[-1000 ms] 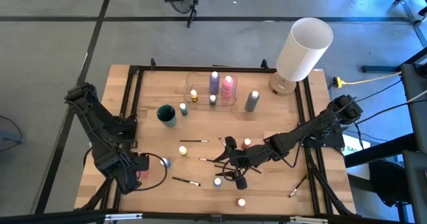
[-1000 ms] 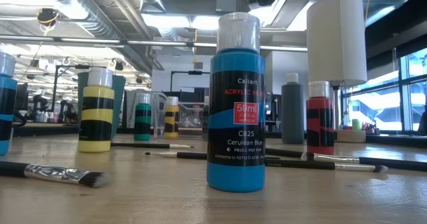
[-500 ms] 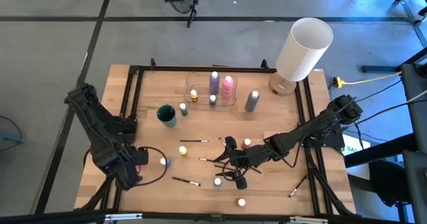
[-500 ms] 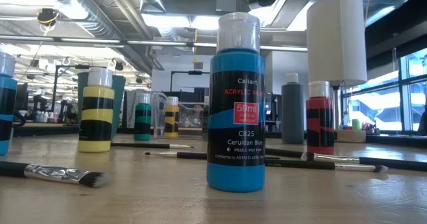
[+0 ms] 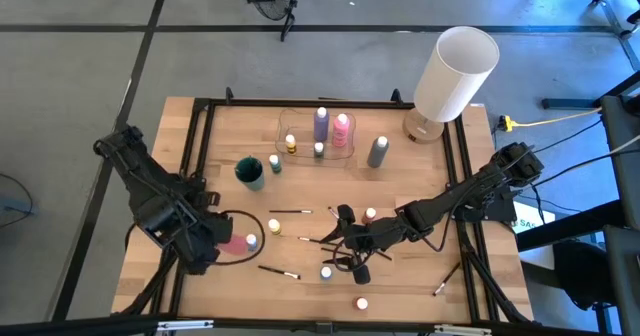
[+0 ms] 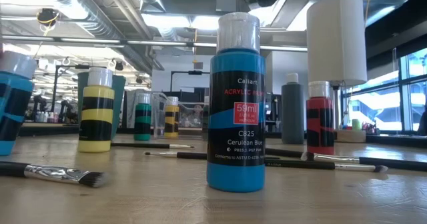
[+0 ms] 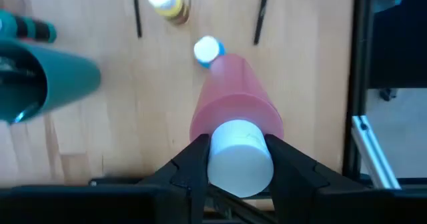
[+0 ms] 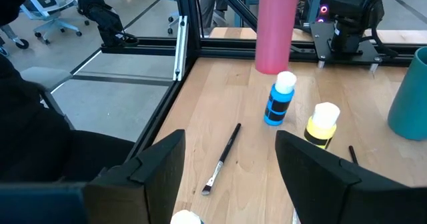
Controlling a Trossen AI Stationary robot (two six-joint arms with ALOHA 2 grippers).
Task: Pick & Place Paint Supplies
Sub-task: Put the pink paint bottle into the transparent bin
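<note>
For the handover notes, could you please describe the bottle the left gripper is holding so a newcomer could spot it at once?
Find the left arm at the table's near-left corner. Its left gripper is clamped on the white cap of a pink bottle, lifted off the wood above a small blue bottle. It is the only bottle in the air.

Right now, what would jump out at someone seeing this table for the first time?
The big white lamp at the far right corner. Then the left gripper clamped on a pink paint bottle, lifted over the table's near left. Small bottles and brushes lie scattered mid-table around the waiting right gripper.
</note>
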